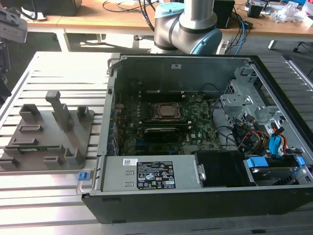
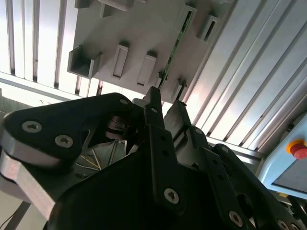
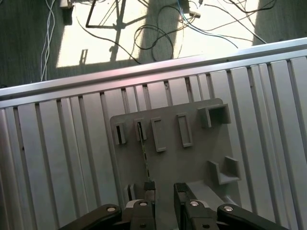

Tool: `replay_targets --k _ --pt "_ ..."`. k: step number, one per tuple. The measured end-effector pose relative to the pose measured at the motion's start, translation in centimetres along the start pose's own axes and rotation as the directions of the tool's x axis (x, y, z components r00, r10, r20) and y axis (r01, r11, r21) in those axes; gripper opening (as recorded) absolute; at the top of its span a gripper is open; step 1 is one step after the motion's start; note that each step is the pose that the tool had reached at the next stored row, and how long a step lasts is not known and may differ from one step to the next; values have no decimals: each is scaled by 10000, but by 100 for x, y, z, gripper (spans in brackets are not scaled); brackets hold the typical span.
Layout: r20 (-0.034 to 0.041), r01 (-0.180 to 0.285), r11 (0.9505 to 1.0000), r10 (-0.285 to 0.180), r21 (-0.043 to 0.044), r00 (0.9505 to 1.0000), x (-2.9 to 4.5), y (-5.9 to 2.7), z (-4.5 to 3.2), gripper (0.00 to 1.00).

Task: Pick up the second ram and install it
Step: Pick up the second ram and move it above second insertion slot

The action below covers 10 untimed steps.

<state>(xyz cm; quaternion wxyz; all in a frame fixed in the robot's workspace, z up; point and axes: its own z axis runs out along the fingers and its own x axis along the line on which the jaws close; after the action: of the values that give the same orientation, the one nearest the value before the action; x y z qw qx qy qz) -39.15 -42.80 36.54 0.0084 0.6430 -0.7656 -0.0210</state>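
Jaws: apart, with an open gap between them and clamped on nothing; my gripper [image 3: 164,188] hangs over the grey holder [image 3: 192,163].
Second ram: the second ram [image 3: 145,155] stands on its long edge in the holder's slots. Its near end lies just ahead of one of my fingertips [image 3: 149,191], not in the gap. I cannot tell whether they touch.
Handling: I judge it light and stiff but fragile. It is a thin board with small chips, and its faces look smooth enough to slip.
Hold: I would grip the two flat faces across its thickness, near mid-length, so it does not tip, and squeeze gently.
Second wrist view: this looks along my gripper [image 2: 166,99] and shows the second ram [image 2: 175,45] edge-on, running away from the tips.
First wrist view: this looks down on the slot layout and the slatted surface [image 3: 57,158].
Exterior view: the open computer case [image 1: 195,208] with its motherboard [image 1: 195,122] sits on the exterior view's right of the holder [image 1: 83,127]. A green strip low in the holder is probably the second ram [image 1: 38,147].
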Motion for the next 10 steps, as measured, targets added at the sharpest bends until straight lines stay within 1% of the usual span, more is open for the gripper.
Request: replay_targets --k 10 --pt "-1 29 10000 -29 -1 10000 1 -2 48 30"
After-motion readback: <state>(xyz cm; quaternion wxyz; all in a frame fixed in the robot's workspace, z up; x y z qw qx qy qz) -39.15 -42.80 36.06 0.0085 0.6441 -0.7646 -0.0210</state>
